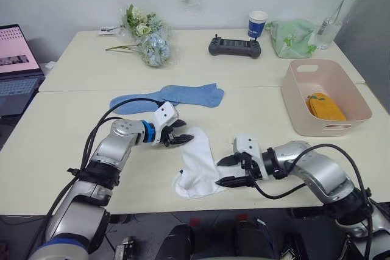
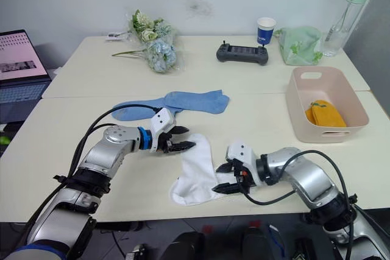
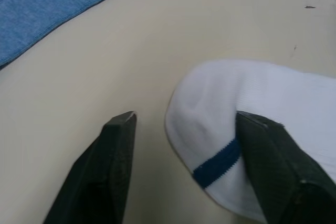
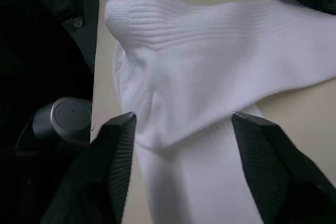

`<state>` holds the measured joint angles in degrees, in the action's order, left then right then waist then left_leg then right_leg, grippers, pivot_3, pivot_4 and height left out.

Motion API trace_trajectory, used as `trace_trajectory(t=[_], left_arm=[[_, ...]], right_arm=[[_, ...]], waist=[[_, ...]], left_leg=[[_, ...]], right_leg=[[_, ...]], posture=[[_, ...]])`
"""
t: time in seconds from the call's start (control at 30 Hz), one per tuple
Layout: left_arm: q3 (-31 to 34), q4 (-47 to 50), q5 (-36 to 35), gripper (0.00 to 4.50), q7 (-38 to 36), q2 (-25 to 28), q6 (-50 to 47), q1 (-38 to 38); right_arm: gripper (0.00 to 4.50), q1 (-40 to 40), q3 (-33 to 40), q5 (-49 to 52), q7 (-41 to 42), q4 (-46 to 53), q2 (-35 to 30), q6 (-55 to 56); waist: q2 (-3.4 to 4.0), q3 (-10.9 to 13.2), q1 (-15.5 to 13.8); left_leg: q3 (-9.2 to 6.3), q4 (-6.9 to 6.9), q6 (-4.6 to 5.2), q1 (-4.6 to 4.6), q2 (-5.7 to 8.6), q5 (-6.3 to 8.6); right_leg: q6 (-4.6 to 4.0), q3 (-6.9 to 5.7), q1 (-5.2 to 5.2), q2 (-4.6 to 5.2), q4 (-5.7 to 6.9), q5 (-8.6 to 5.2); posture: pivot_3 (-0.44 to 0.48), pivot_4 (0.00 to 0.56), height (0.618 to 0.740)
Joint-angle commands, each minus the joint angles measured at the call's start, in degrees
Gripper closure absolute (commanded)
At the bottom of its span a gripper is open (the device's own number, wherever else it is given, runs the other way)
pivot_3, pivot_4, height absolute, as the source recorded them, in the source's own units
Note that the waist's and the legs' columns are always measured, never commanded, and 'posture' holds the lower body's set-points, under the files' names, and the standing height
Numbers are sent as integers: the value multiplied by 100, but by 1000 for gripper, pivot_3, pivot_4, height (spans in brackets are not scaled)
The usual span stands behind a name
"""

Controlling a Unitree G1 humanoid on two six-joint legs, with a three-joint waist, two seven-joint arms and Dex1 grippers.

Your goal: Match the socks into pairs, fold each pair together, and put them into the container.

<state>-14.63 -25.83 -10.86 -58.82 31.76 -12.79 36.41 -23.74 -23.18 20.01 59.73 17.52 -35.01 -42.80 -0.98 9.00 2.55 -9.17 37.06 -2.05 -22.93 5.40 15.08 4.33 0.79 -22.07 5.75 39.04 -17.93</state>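
The white socks (image 1: 198, 165) lie stacked near the front edge of the cream counter (image 1: 73, 144), toe end pointing away from the robot and cuff end bunched toward the front. The left gripper (image 1: 181, 136) sits at the toe end with its fingers (image 3: 113, 166) released; in the left wrist view one finger rests on the counter just beside the toe and the other lies over the sock next to its dark blue stripe (image 3: 218, 163). The right gripper (image 1: 231, 170) is at the socks' other side, by the ribbed cuff (image 4: 152, 19), with its fingers (image 4: 262, 166) also spread apart and straddling the white fabric, not clamped on it. Behind the left gripper, two light blue socks (image 1: 177, 97) lie flat on the counter, overlapping end to end. The pale pink container (image 1: 298, 111) stands to the robot's right, well apart from the white socks, and holds a folded mustard-yellow pair (image 1: 325, 106) on its floor. Along the far side of the counter are a wrapped bunch of flowers (image 1: 146, 35), a black handheld controller (image 1: 234, 46), a blue-and-white paper cup (image 1: 257, 24), a pale green cloth bag (image 1: 292, 38) and a clear bottle (image 1: 338, 7). An open laptop (image 1: 17, 68) sits off the counter's left end.
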Motion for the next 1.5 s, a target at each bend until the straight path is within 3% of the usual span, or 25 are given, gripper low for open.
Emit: trace_trajectory(t=[0.03, 0.2, 0.23, 0.57, 0.67, 0.77, 1.4, 1.5], left_arm=[[95, -104, 101, 2523, -149, -64, 121, 127], [75, -115, 174, 4131, -285, -123, 61, 166], [75, -100, 184, 4450, -303, -128, 45, 159], [241, 135, 210, 4488, -279, -64, -33, -17], [275, 144, 238, 4500, -278, -62, -62, -10], [284, 213, 225, 4500, -314, -67, -116, -33], [302, 454, 297, 4500, -233, -24, -195, -233], [322, 519, 304, 4500, -232, -7, -219, -285]], right_arm=[[2782, -110, -16, -40, -3, 11, 44, 70], [4492, -111, -46, -141, 23, -89, 26, 141], [4500, -113, -39, -149, 29, -97, 16, 155], [4500, -188, 92, -175, 97, -217, -22, 277], [3943, -167, -15, -267, 61, -322, 3, 283], [2963, -159, -43, -158, 139, -296, 17, 76], [2963, -243, 151, 435, 129, -433, 444, -756], [3567, -240, 157, 394, 66, -494, 415, -677]], waist=[[0, 0, 0], [0, 0, 2], [0, 0, 2], [0, 0, 6], [0, 0, 7], [0, 0, 18], [-1, -1, 37], [-1, -1, 37]], left_leg=[[0, 0, 0, 0, 0, 0], [-1, 1, 0, 0, 1, 0], [-1, 1, 0, 0, 1, 0], [-2, 2, 0, 1, 0, 0], [-2, 2, 0, 1, 0, 0], [-2, 2, 0, 1, 1, 0], [-4, 2, 0, 1, 0, 0], [-6, 2, 0, 1, 0, 0]], right_leg=[[0, 0, 0, 0, 0, 0], [0, 0, 1, 0, 1, 0], [0, 0, 1, 0, 2, 0], [0, -1, 1, 0, 2, 0], [0, -1, 0, -1, 2, 0], [0, -1, 0, -1, 3, 0], [0, -1, 0, -1, 4, 0], [0, -2, 0, -1, 4, 0]], posture=[[0, 150, 740], [0, 150, 740], [0, 150, 740], [0, 150, 740], [0, 150, 740], [0, 150, 740], [0, 150, 740], [0, 150, 740]])
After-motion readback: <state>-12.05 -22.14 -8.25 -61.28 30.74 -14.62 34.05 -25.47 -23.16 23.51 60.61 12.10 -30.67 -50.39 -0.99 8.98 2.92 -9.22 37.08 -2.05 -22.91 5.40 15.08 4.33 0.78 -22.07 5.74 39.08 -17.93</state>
